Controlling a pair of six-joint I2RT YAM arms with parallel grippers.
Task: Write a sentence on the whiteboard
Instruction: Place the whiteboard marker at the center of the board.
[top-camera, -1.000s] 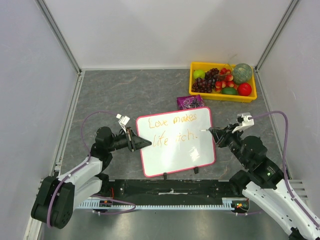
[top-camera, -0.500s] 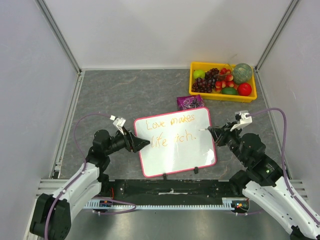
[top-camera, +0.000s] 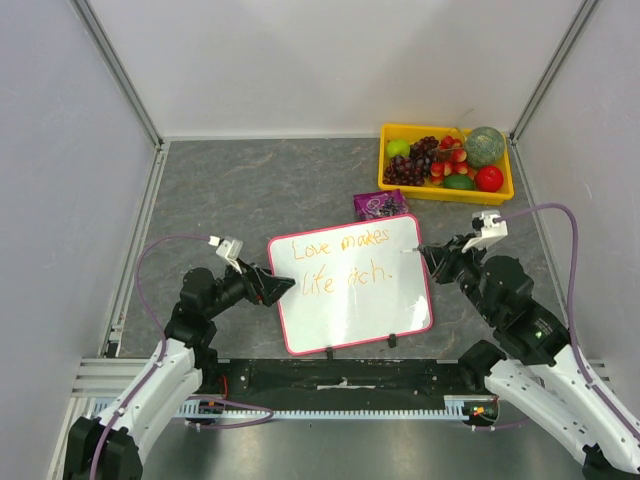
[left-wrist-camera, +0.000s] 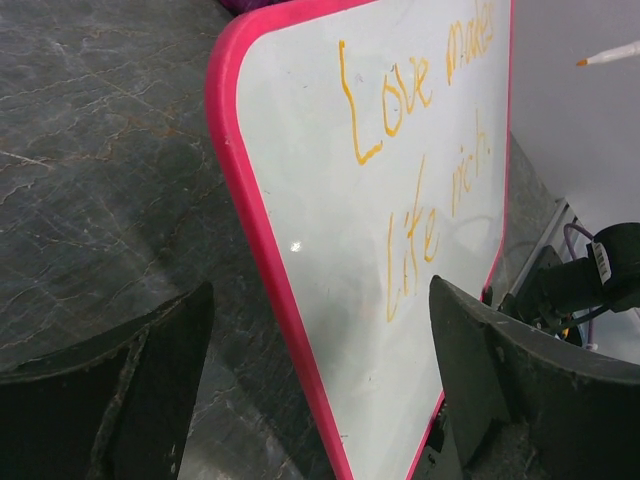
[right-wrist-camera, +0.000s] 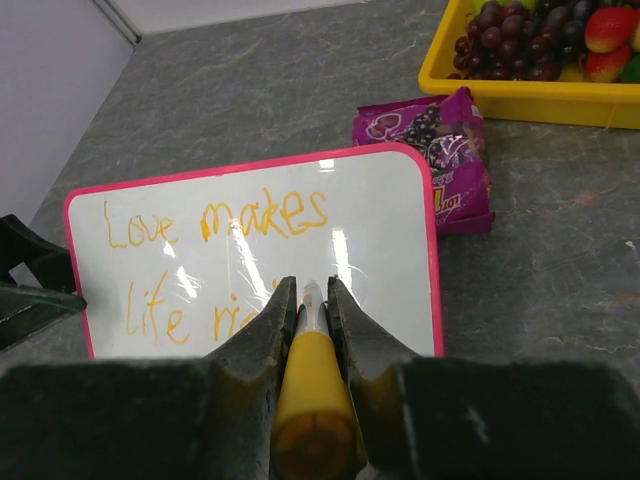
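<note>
Now: pink-framed rectangular whiteboard (top-camera: 350, 315) stands tilted on grey stone-patterned desk (top-camera: 250, 190) between arms; orange handwritten sentence (top-camera: 345, 262) looks complete. Right gripper (right-wrist-camera: 305, 298) pinches yellow-orange marker (right-wrist-camera: 312, 385), tip just inside right edge. Left gripper (top-camera: 283, 285) spread beside left edge. Likely best: withdraw marker without smearing ink.

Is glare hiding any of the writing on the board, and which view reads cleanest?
Right wrist: glare streaks cross the whiteboard under "makes", and the marker in the right end effector hides part of "rich". Top external: the sentence reads clean except the "r" of "rich", partly washed out by glare.
</note>
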